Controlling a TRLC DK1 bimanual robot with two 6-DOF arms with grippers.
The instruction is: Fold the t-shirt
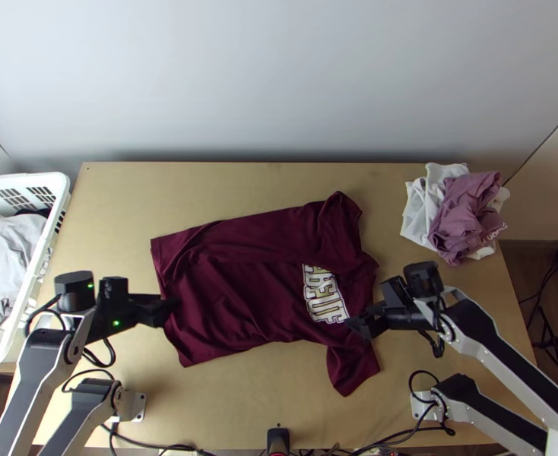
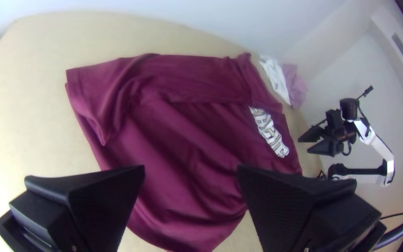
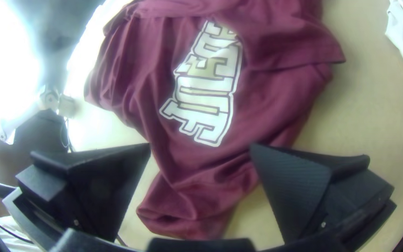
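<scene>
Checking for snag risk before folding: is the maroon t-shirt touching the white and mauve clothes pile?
Apart. The top view shows a strip of bare table between the maroon t-shirt and the clothes pile.

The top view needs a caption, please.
Black left claw, black right claw over maroon t-shirt, far side folded inward.

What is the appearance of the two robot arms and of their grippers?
The left arm and the right arm have links in silver-grey and black, black joints, loose black cables and small green lights near the wrist. The left gripper and the right gripper each have two wide, flat black fingers that narrow toward the tip.
</scene>
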